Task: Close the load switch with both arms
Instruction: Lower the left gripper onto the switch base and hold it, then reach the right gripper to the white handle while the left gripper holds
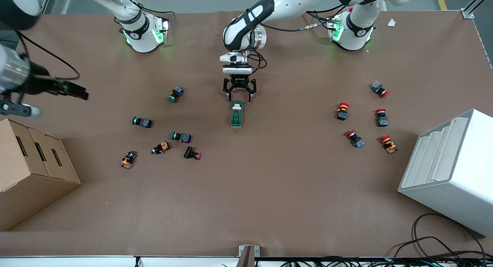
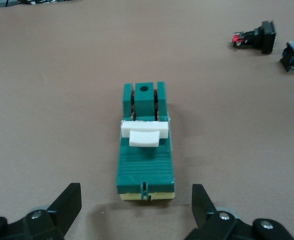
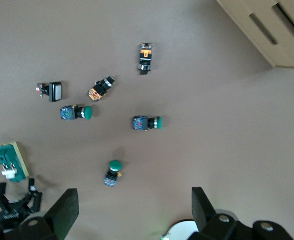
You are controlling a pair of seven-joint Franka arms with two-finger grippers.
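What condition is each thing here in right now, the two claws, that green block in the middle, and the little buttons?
Load switch: flat on the table, white lever across its middle, nothing touching it.
Left gripper: open, low at the switch's end toward the robots' bases.
Right gripper: open, raised over the right arm's end of the table, moving.
Green push-buttons: lying on their sides.
Red push-buttons: scattered, toward the left arm's end.
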